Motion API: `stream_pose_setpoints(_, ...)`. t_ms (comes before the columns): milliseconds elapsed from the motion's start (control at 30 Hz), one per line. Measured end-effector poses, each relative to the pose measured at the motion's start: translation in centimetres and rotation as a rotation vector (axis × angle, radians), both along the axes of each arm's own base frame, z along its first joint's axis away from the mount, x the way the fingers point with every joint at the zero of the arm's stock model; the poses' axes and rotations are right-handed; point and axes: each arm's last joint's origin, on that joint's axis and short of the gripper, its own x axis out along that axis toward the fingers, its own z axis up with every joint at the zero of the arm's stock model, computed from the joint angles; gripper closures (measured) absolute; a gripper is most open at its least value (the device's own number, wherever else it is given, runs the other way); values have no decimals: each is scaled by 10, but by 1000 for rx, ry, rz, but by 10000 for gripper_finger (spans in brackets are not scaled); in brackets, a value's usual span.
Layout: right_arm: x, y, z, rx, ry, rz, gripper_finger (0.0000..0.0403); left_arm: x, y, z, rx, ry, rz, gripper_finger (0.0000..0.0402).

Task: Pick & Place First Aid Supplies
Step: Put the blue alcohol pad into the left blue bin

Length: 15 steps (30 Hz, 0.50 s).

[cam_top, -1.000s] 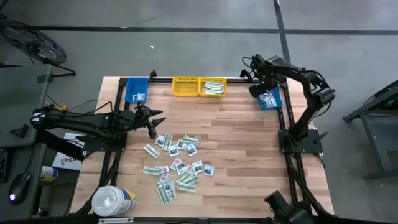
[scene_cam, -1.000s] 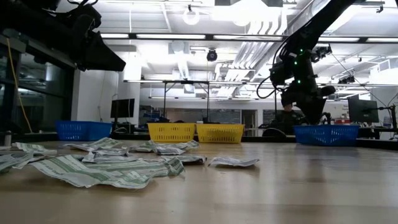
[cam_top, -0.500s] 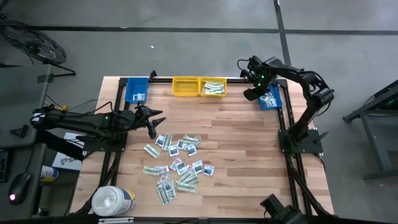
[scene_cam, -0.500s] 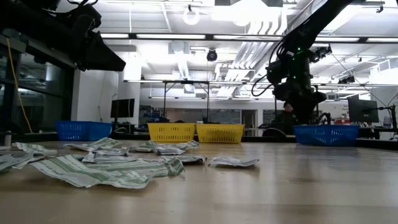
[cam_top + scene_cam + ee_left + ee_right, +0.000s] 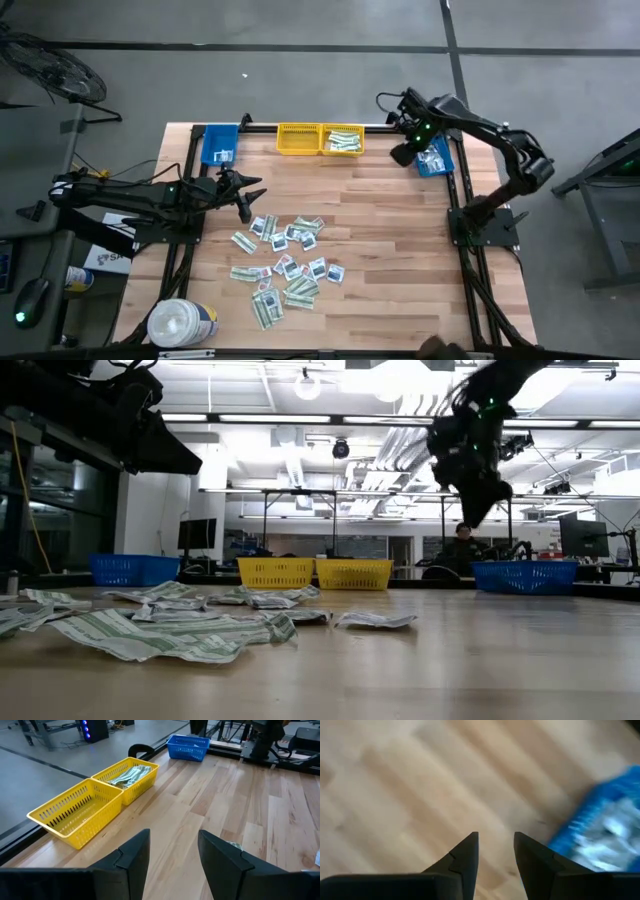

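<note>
On the table (image 5: 390,230), between the white round tub (image 5: 182,322) at its near corner and the pair of yellow bins (image 5: 320,139) at its far edge, lies the heap of first aid packets (image 5: 287,262): long green-white strips mixed with smaller squarish white ones bearing dark marks. Several overlap; others lie singly at the edge of the heap. The low view shows them wrinkled and curling slightly off the wood.

Handling estimate: very light, thin, soft paper, so it should bend rather than resist. Flat-lying ones offer little to catch; a lifted corner or a raised crease is the better hold (a strip is best taken near its middle, so the ends droop evenly). Overlapped packets may come up in twos. Probably not fragile, but easily crumpled.

Left gripper (image 5: 247,203) hovers just beside the heap, on the side away from the tub, jaws spread and empty; its wrist view shows bare wood between the fingers (image 5: 134,854).

Right gripper (image 5: 402,153) is raised above the table, between the yellow bins and the right-hand blue bin (image 5: 436,158), jaws apart with nothing between them. That blue bin and one yellow bin already hold packets.
</note>
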Motion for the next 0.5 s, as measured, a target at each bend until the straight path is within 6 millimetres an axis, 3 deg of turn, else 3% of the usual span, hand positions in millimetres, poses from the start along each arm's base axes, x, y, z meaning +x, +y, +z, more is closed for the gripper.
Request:
stream_pose_setpoints(200,44,48,4,-13,-66,261,289,0,0,0,0,2,0,236)
stream_pose_setpoints(500,100,148,7,-178,-165,790,292,-1,0,-2,1,22,0,236)
